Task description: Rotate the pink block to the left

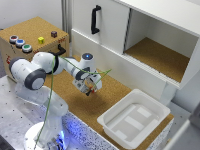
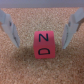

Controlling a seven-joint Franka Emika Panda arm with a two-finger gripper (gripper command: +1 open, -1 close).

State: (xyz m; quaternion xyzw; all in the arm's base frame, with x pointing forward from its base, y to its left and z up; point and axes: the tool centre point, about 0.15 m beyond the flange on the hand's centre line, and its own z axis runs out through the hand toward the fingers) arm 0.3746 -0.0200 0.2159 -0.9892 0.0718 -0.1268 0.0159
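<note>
white bin: nearest the camera in the exterior view, low on the exterior view's right, on the cork table top, overhanging its near edge a bit. Well apart from the gripper.
gripper: fingers spread, holding nothing. Wrist view shows both fingers wide apart, one on each side of the block, clear gaps, no contact. Gripper midpoint in the wrist view.
pink block: tiny reddish-pink cube on the cork, between the fingers, sitting flat. Barely visible in the exterior view, hidden under the gripper.
block orientation: roughly cubic, no clear long axis. Two adjacent faces have one black letter each, "Z" and "D", read sideways in the wrist view. Edges roughly square to the line between the fingers, slight skew.
arm: white Panda, base at the near left of the exterior view, reaching right over the cork, wrist bent down. Green cable trailing along it.
wooden box: far left, behind the arm. On top: round buttons, small yellow cube, small dark maroon cube.
white cabinet: far side and right, black handle on its door, open compartment with cork floor on the exterior view's right.
</note>
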